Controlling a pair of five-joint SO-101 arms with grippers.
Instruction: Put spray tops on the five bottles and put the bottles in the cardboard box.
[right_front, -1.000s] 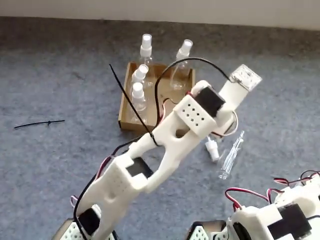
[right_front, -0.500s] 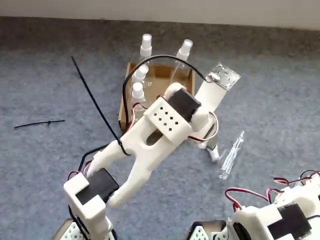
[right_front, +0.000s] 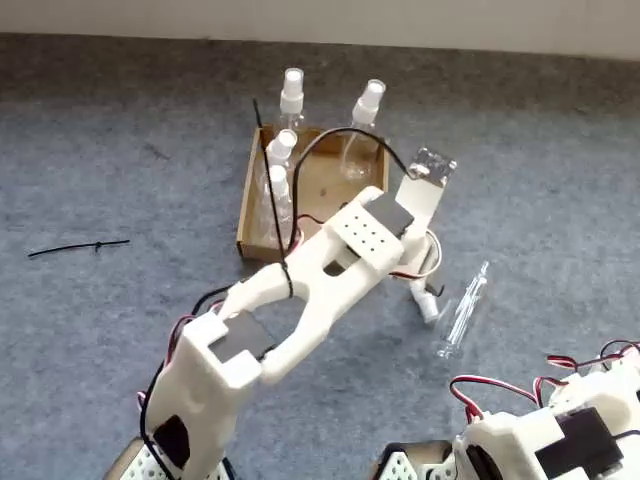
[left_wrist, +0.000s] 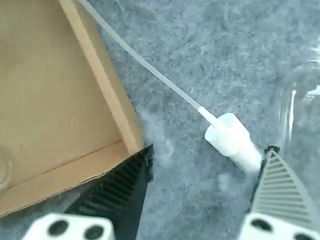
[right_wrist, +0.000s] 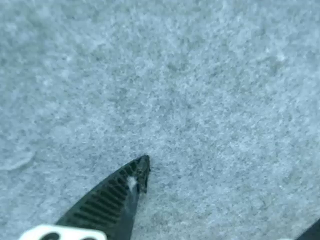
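Left wrist view: the left end effector (left_wrist: 209, 150) is held open astride the loose spray top (left_wrist: 232, 142), laid on the table (left_wrist: 210, 50) at 4 o'clock of the cardboard box (left_wrist: 100, 85), apparently for grasping.

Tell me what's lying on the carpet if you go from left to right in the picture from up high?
black cable tie → cardboard box with bottles standing in it → loose spray top → empty bottle lying on its side
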